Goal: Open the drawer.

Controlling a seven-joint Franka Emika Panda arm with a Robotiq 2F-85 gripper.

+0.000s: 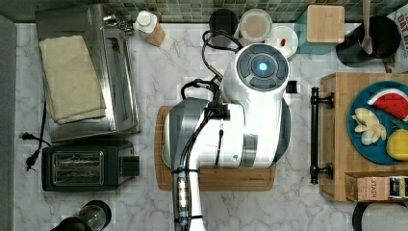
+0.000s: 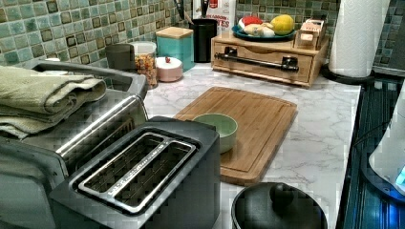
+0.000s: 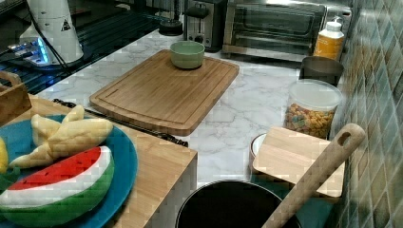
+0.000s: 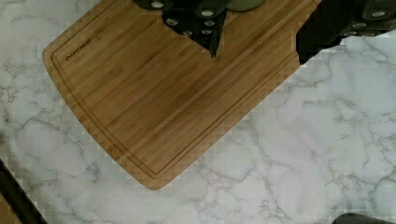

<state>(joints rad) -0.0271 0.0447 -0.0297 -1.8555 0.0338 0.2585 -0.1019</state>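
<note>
On the marble tabletop point(image 1: 154, 72) in the top view, the white arm point(image 1: 240, 120) hung over the cutting board point(image 1: 211, 177); the drawer point(image 1: 328, 139) sat shut at the top view's right. In the left view, a green bowl point(image 2: 217, 128) stood on the board, the drawer beyond it. In the wrist view, the jaws point(image 4: 261, 35) stood part open above the board.

Bare marble counter point(image 2: 329, 114) lies between the cutting board point(image 2: 248, 124) and the drawer point(image 2: 262, 62), so the way to its black handle point(image 2: 258, 59) is open from the board's side. A green bowl point(image 2: 219, 129) sits on the board's far end from the drawer. Canisters point(image 2: 174, 45) crowd the tiled wall beside the drawer.
</note>
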